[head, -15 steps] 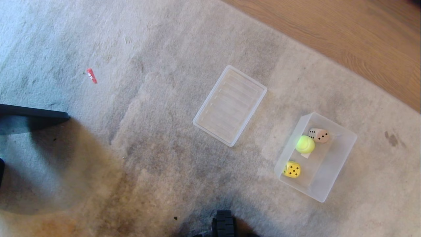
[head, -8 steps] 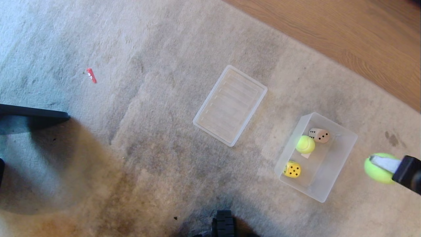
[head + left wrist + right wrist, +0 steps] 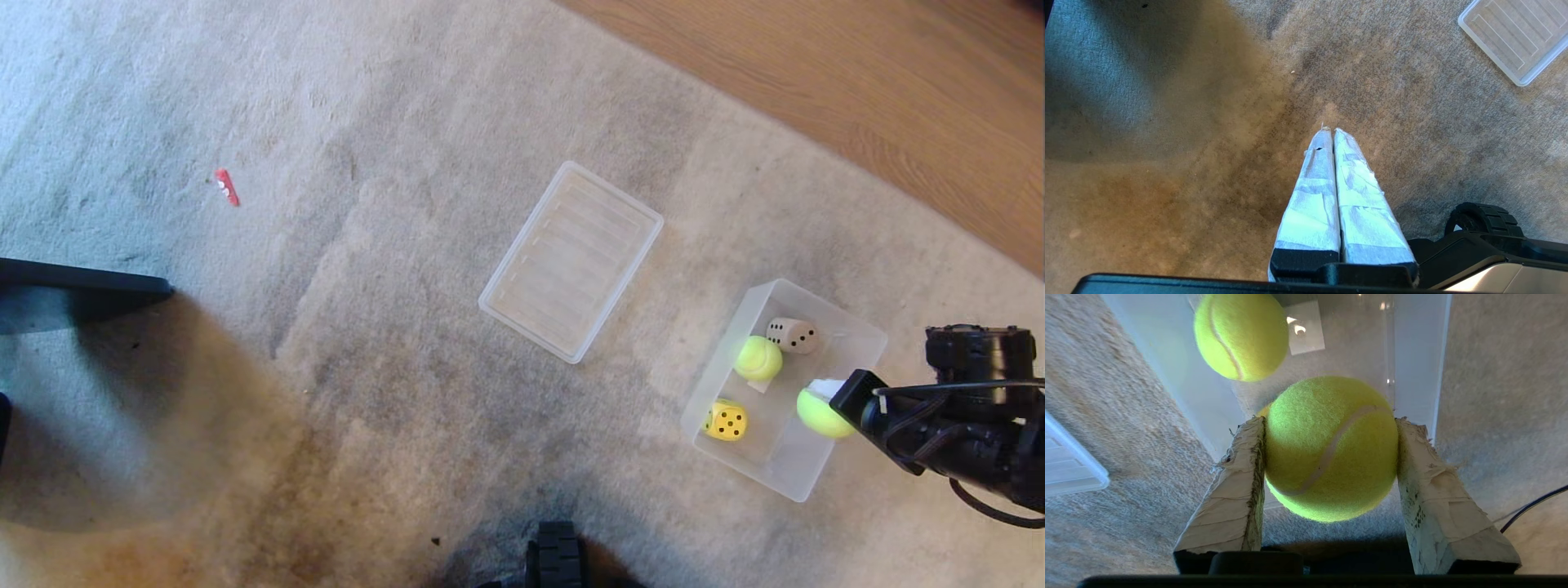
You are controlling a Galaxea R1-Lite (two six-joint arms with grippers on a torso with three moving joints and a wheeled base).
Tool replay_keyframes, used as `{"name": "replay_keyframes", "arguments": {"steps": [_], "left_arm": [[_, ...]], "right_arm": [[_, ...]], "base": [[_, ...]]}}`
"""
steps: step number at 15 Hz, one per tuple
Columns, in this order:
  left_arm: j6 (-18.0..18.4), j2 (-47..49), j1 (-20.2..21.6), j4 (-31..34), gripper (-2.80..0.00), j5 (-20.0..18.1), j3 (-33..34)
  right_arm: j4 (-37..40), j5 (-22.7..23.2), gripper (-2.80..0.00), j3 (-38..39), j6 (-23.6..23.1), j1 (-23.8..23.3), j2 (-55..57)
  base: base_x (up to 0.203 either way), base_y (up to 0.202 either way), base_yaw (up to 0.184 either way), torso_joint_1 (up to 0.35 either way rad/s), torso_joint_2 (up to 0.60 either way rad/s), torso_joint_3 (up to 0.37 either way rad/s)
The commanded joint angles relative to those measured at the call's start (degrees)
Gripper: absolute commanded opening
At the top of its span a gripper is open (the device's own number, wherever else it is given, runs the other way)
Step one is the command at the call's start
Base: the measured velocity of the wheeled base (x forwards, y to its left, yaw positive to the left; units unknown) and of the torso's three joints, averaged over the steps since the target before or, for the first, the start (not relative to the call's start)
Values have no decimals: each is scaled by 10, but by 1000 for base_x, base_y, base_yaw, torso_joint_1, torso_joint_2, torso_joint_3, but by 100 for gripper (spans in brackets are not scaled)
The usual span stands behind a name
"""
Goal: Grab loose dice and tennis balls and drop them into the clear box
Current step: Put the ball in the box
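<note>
Your right gripper is clamped on a tennis ball, both taped fingers pressed against its sides, and it hangs over the clear box at about 4 o'clock in the head view, just inside the box's right-hand wall. Inside the box you already have a second tennis ball near the middle, a tan die at 1 o'clock from that ball, and a yellow die at 7 o'clock from it. The flat ridged clear lid lies on the carpet at 10 o'clock from the box, apart from it. Your left gripper points at bare carpet with its taped fingers pressed together, holding nothing.
</note>
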Motion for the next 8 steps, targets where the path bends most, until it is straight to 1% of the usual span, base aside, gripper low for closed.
{"name": "replay_keyframes", "arguments": {"steps": [1,4,6,8], "left_arm": [[-1,0,0,0,-280,1,0],[-1,0,0,0,-280,0,0],[-1,0,0,0,-280,0,0],[-1,0,0,0,-280,1,0]], "right_arm": [[-37,2,0,1,4,5,74],[-44,3,0,4,5,7,72],[-44,2,0,6,3,7,41],[-25,1,0,7,-1,7,-9]], "base": [[0,0,0,0,0,0],[0,0,0,0,0,0],[0,0,0,0,0,0],[0,0,0,0,0,0]]}}
